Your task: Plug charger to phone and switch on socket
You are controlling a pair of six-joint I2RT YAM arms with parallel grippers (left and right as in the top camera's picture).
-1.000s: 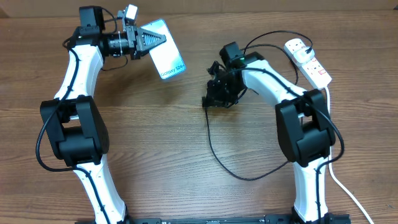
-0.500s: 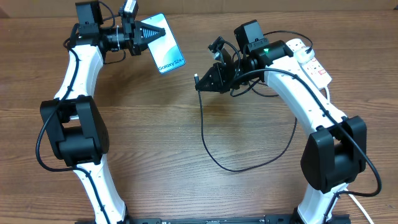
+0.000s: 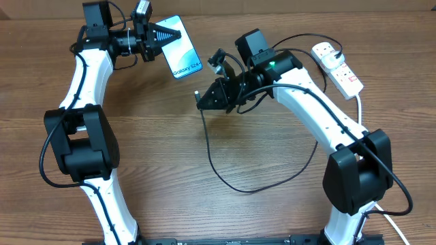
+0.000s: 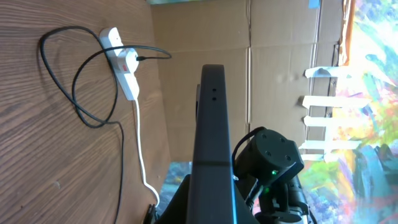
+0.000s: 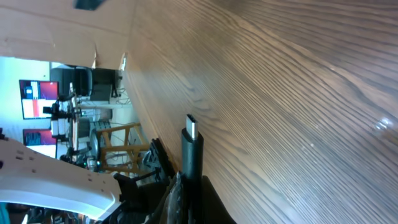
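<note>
My left claw [image 3: 174,34] stays clamped on the slim, glossy phone [image 3: 184,60], held up at the back, just left of centre, with its screen glowing. The right claw [image 3: 206,97], closed on the charger's [image 5: 191,152] stubby black connector, has swung left toward the phone, so I judge mating is close. The thin cable loops over the woodgrain bench [image 3: 170,204]. The white plastic socket [image 3: 338,67] lies far right.

Your phone [image 3: 180,49] is lit, tilted, raised; the charger [image 5: 191,152] has its tip lifted near it, cable looping to the white socket [image 3: 337,68].
</note>
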